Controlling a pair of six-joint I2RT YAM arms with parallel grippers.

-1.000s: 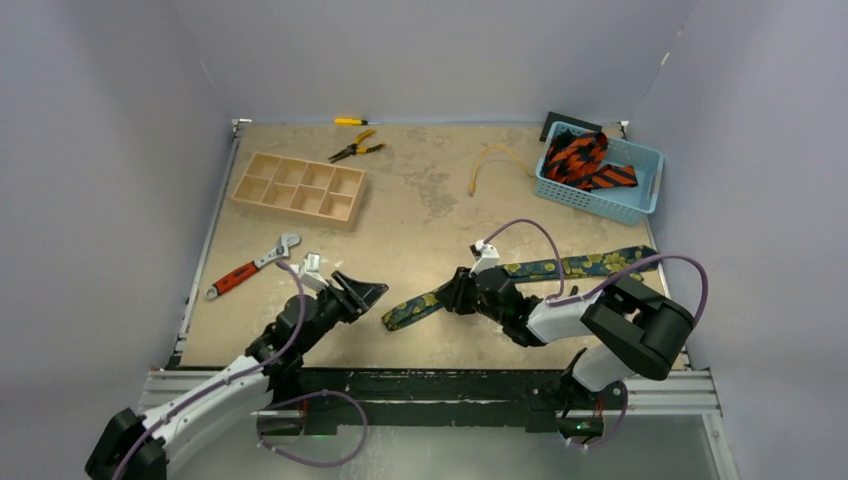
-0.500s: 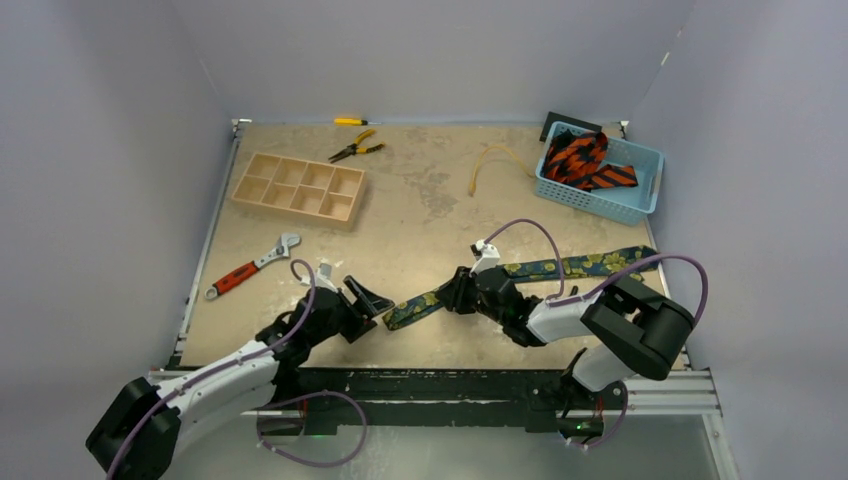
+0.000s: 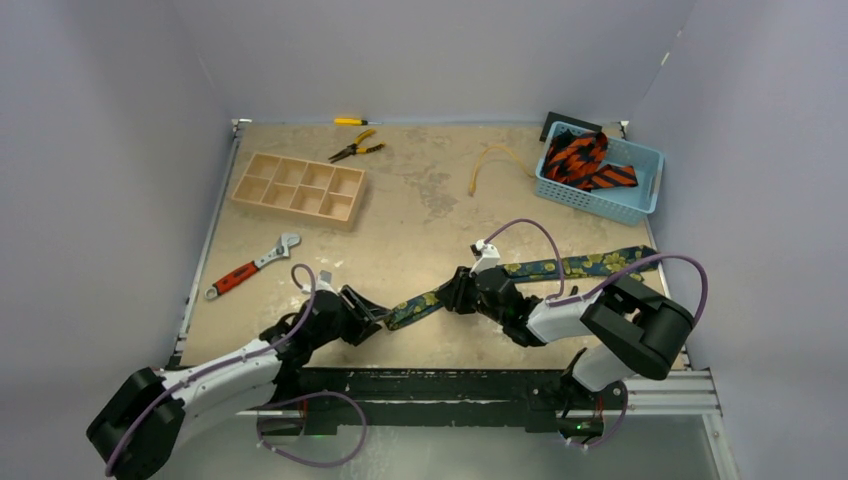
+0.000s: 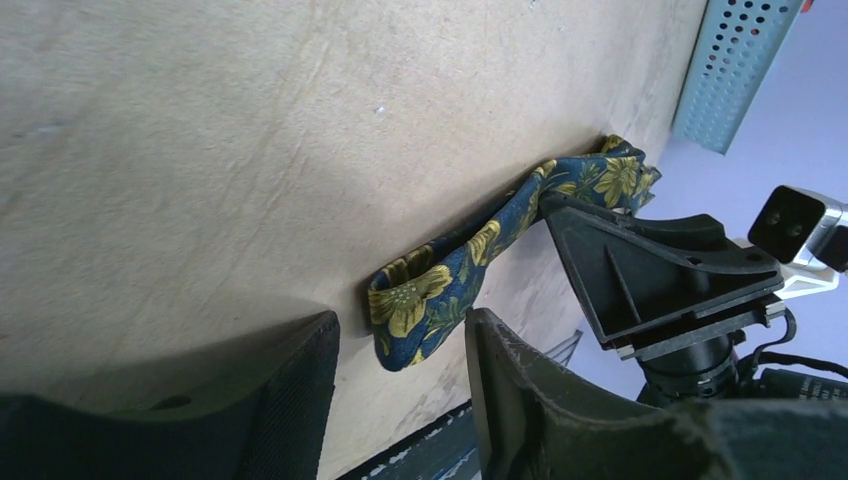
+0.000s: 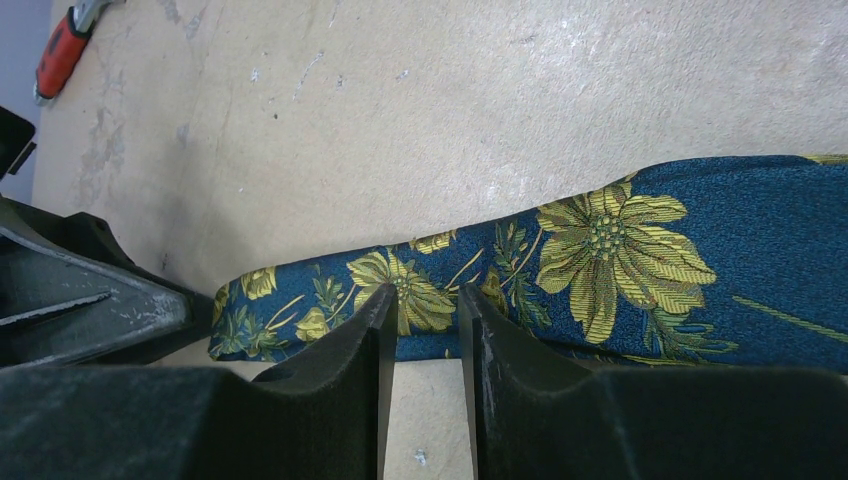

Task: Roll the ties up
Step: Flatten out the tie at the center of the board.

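Tie (image 4: 478, 242) tip lies inside my spread left pincer (image 4: 402, 325), I judge for the first roll; right pincer (image 5: 424, 300) is slightly open over it alongside.

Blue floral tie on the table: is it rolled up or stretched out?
Stretched out: the tie lies as one long strip across the table.

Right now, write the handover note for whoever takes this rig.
Left pincer: open, fingers either side of the floral tie's near tip, apparently not clamped.
Right pincer: jaws nearly together, tips on the same tie further along; grip unclear.
Floral tie lies stretched out flat, near right. Orange-striped ties are piled in the blue basket, far right.
Done: nothing rolled.
To do: roll the floral tie from its tip, then the basket ties.
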